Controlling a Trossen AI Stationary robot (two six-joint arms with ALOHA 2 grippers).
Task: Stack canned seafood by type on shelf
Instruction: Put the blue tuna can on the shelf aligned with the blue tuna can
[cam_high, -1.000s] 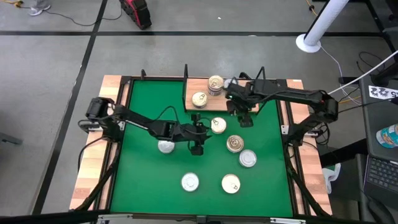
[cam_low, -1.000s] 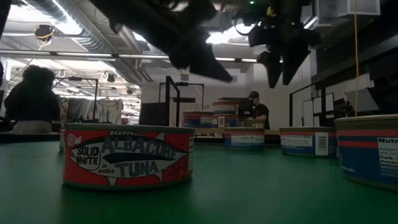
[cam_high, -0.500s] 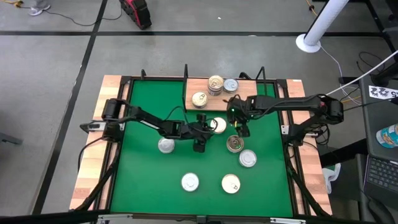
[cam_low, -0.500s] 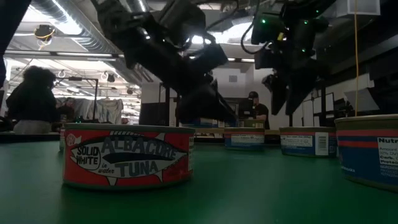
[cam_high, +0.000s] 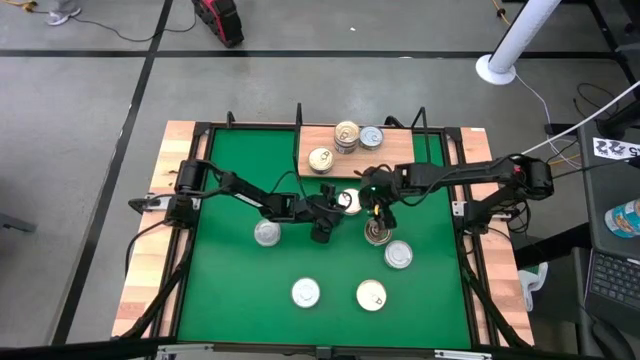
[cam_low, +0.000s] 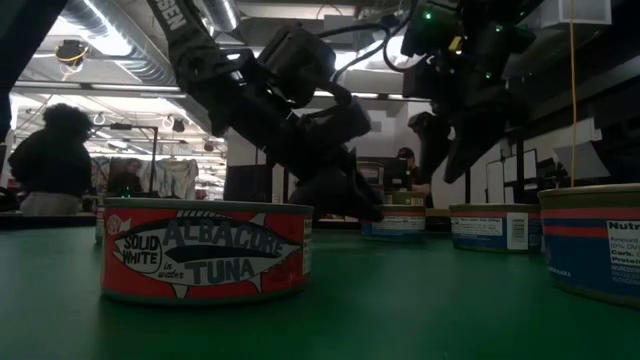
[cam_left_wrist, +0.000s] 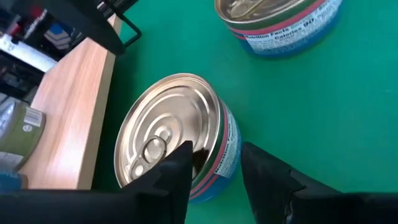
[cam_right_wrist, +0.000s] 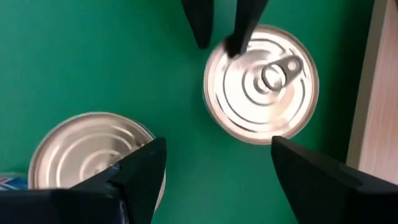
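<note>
Left gripper (cam_high: 333, 204), newly astride round ribbed tin (cam_high: 350, 201)

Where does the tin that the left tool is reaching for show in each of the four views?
High view: the tin lies centre, beside the shelf, at the left tool.
Low view: just right of centre, partly behind the left arm.
Left wrist view: centre-left.
Right wrist view: upper right.
Shared landmark: the shelf's wooden board, next to the tin in the high and both wrist views.

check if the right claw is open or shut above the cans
Open. In its wrist view the right claw has its two fingers spread wide over bare green mat, nothing between them.
</note>
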